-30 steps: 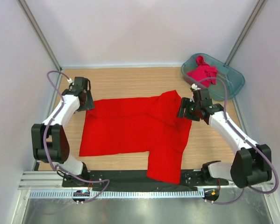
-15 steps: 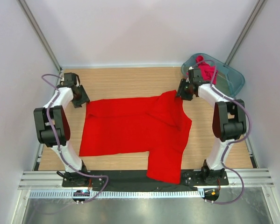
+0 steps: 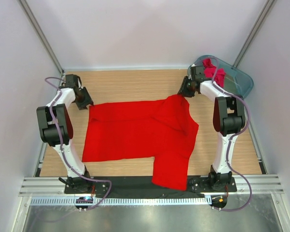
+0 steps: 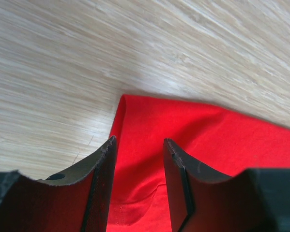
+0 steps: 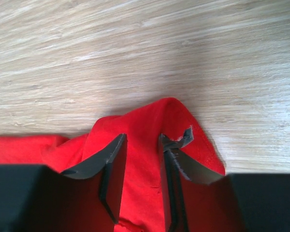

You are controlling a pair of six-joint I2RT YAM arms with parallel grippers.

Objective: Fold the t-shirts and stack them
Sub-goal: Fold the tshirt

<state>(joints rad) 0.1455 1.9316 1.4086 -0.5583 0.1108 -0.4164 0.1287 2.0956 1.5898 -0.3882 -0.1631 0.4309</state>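
Early stage: red t-shirt [image 3: 135,130] lies flat on bench [image 3: 125,84], partly folded. Its far corners sit btwn L fingers [image 4: 139,142] and R fingers [image 5: 142,140]; both pairs apart, straddling cloth, no pinch yet. Pink t-shirt [image 3: 213,72] waits in tub [image 3: 239,82] just beyond R fingers. Rest of folding and all stacking left.

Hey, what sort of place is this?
Probably a robot lab cell, not a home: left arm and right arm mounted at a metal rail, plain white walls boxing in a wooden table with a red t-shirt.
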